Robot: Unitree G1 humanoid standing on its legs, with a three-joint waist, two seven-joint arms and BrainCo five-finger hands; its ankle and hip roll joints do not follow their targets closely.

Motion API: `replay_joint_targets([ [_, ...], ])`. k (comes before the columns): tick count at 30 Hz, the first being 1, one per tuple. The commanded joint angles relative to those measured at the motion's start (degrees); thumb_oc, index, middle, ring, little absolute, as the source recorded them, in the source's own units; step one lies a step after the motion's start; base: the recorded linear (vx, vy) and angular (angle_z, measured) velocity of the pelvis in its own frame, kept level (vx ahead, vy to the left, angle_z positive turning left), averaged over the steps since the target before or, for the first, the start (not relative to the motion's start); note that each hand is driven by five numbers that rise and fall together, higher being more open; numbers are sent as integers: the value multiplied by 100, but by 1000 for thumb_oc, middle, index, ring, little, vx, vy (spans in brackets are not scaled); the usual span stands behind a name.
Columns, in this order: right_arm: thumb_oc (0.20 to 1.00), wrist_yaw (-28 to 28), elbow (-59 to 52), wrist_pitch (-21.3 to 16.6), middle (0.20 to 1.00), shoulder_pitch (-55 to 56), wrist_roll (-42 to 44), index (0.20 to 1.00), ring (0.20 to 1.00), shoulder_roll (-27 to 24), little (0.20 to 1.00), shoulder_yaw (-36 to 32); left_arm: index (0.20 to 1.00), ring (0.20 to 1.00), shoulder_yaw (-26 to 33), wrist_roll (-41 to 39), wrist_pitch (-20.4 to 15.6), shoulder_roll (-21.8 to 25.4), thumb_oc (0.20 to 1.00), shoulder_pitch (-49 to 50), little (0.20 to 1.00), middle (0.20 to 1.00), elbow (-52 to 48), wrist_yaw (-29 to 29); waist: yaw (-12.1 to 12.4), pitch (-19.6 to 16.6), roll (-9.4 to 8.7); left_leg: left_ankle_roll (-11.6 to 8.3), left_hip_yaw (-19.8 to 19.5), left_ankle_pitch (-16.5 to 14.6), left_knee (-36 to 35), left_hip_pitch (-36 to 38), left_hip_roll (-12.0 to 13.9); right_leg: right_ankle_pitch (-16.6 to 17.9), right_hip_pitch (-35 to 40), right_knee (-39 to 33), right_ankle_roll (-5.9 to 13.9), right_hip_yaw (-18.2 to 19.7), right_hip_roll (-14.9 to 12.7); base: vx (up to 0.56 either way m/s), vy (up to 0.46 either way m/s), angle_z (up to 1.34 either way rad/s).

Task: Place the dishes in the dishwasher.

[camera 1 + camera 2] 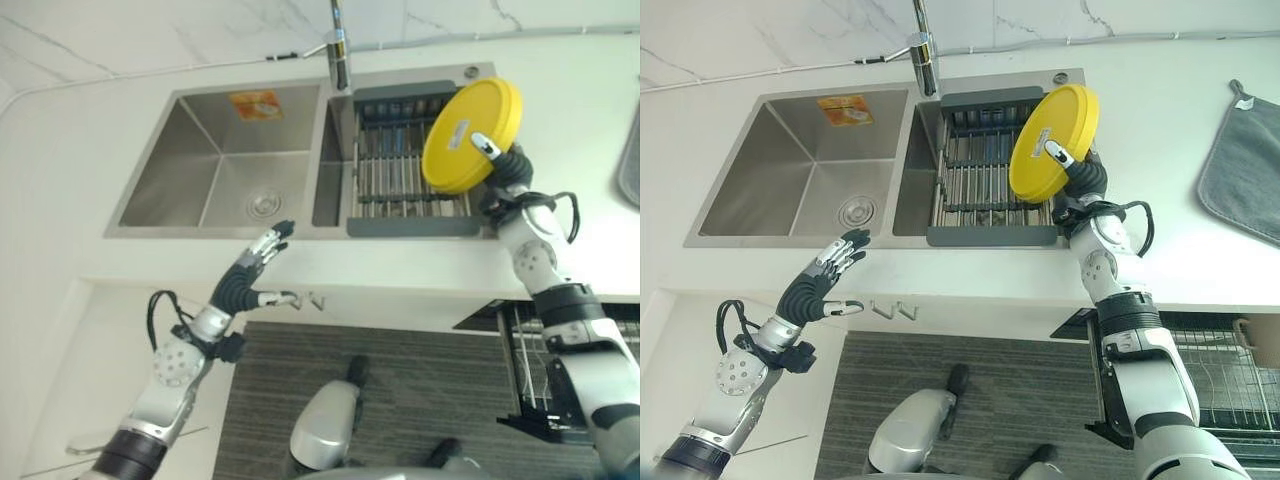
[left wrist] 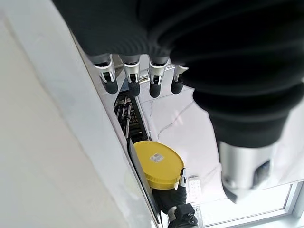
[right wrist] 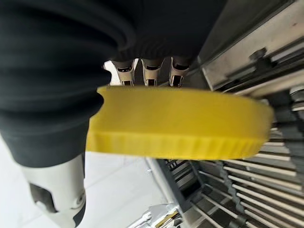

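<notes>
Right eye view: yellow plate [image 1: 1053, 142] above drying rack [image 1: 992, 175], beside faucet [image 1: 924, 48].

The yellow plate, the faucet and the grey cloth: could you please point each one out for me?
yellow plate [image 1: 1048, 150], right eye view, on its flat underside below the sticker.
faucet [image 1: 925, 50], right eye view, on the upright spout.
grey cloth [image 1: 1245, 170], right eye view, on the middle of the fabric.

The yellow plate [image 1: 1053, 142] looks like matt plastic, its rim finely ribbed. The sink [image 1: 805, 175] is brushed metal with a dull sheen; the faucet [image 1: 923, 48] is shinier — polished. The rack [image 1: 985, 170] has bare metal bars in a dark matt frame. The countertop [image 1: 1160, 100] is smooth and pale; the towel [image 1: 1245, 170] — soft grey cloth.
</notes>
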Motion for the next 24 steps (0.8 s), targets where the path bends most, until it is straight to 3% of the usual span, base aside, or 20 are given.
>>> replay_joint_targets([
  [1, 824, -51, -213, -109, 824, -513, -199, 824, 824, -489, 824, 157, 1000, 1000, -17, -25, -264, 57, 1000, -66, 1000, 1000, -218, 127, 96, -133, 16, 19, -112, -250, -244, 165, 110, -434, -245, 1003, -119, 184, -135, 0, 0, 0],
  [3, 360, -125, -184, -102, 360, -525, -378, 360, 360, -491, 360, 185, 1000, 1000, -32, 20, -256, 54, 1000, -83, 1000, 1000, -219, 172, 99, -126, 18, 21, -127, -247, -249, 160, 107, -440, -252, 1008, -122, 189, -124, 0, 0, 0],
  [4, 200, -122, -162, -105, 200, -536, -394, 200, 200, -494, 200, 192, 1000, 1000, -41, 23, -249, 56, 1000, -98, 1000, 1000, -216, 190, 97, -121, 21, 20, -133, -246, -248, 156, 106, -445, -263, 1023, -120, 194, -123, 0, 0, 0],
  [24, 200, -18, -49, -200, 200, -787, -275, 200, 200, -479, 200, 248, 1000, 1000, -95, -143, -148, 57, 1000, -182, 1000, 1000, -191, 81, 161, -64, 44, 77, -267, -268, -177, 111, -7, -539, -312, 1222, -179, 201, -116, 0, 0, 0],
])
